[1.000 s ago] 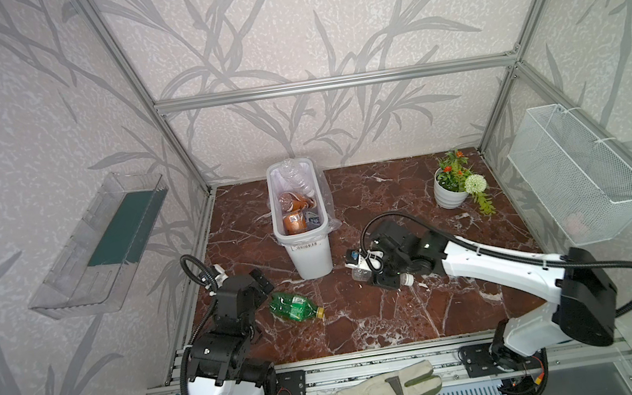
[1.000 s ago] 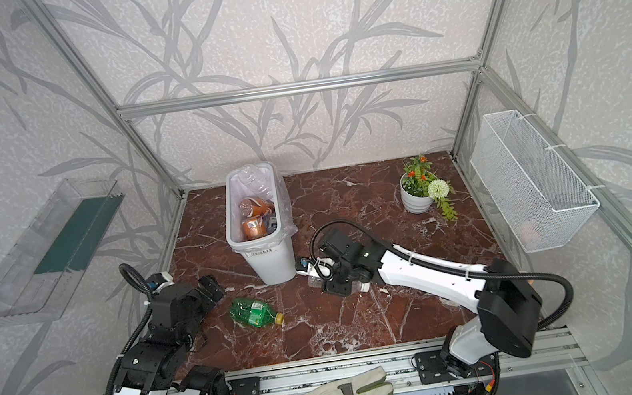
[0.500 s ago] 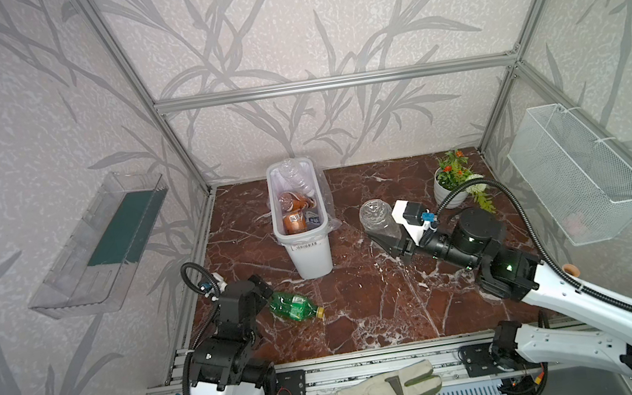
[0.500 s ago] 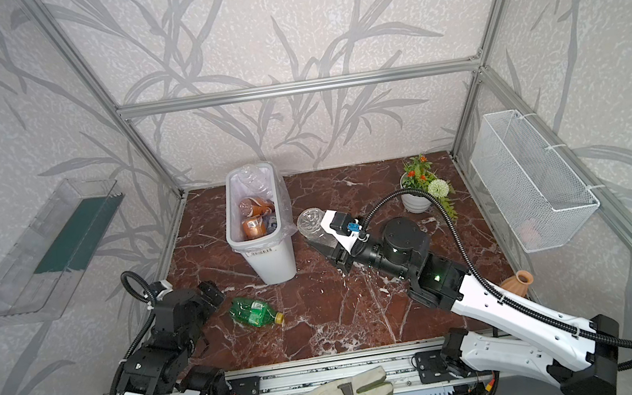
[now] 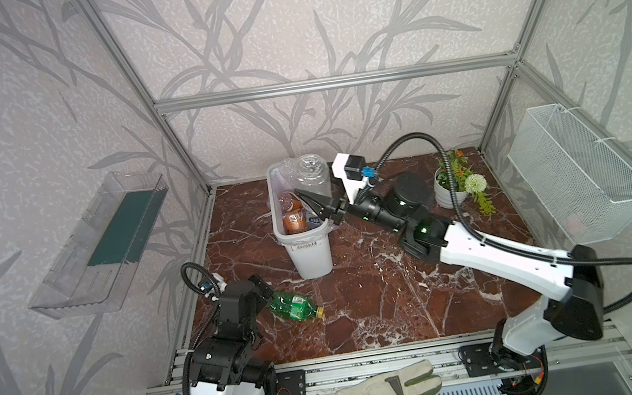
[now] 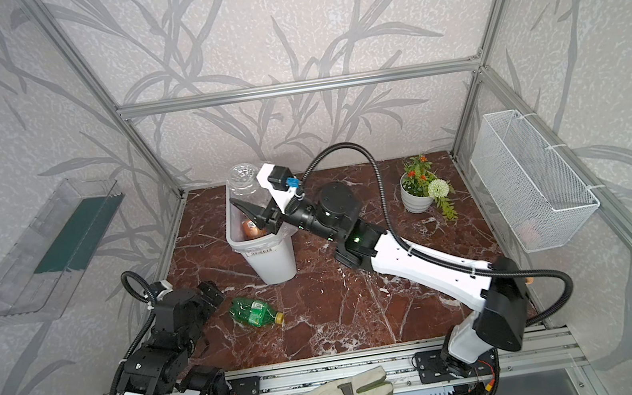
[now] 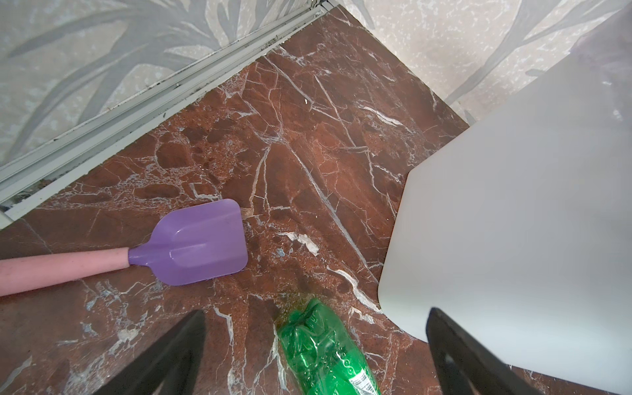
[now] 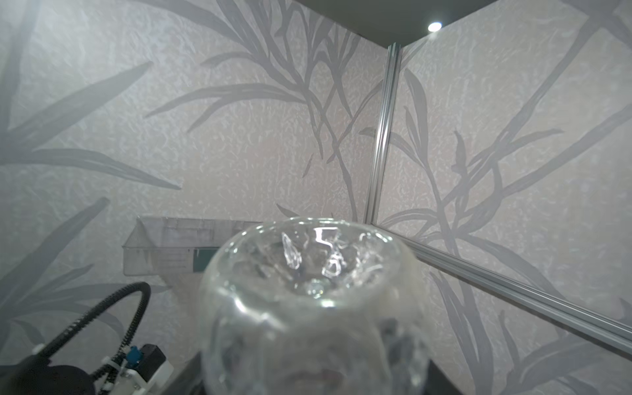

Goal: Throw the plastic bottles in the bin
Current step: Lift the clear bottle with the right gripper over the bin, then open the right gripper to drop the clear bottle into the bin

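Observation:
In both top views my right gripper hangs over the bin, shut on a clear bottle held base up above the rim. The right wrist view shows the clear bottle filling the space between the fingers of that gripper. Brown-labelled bottles lie inside the bin. A green bottle with a yellow cap lies on the floor in front of the bin. My left gripper is open, its fingers higher than the bottle's base.
A purple scoop with a pink handle lies on the floor near the left wall. A flowerpot stands at the back right. A wire basket hangs on the right wall, a clear shelf on the left. A glove lies on the front rail.
My right arm lifted the clear bottle off the floor beside the bin and carried it left to above the bin's rim. The left gripper stayed near the green bottle.

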Action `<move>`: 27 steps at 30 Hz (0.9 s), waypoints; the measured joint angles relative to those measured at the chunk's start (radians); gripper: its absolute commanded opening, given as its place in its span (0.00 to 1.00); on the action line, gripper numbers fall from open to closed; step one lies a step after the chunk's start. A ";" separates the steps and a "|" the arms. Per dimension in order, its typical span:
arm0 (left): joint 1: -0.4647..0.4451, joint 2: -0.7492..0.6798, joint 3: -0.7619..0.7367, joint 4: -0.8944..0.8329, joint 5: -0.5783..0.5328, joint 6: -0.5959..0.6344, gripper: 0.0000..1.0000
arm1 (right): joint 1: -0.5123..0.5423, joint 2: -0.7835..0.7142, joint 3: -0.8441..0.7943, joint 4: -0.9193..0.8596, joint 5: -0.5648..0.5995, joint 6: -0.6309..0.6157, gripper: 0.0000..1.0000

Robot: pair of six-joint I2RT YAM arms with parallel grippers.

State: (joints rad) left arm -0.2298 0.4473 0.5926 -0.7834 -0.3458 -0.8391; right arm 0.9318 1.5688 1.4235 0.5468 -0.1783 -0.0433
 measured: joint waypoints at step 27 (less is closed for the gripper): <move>0.000 -0.098 -0.007 -0.031 0.108 -0.069 0.99 | -0.074 -0.502 -0.302 -0.404 0.256 -0.106 0.99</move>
State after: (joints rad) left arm -0.2298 0.3489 0.5858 -0.8143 -0.2382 -0.9085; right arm 0.8574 1.0664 1.1213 0.1432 0.0772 -0.1490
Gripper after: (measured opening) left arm 0.991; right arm 0.991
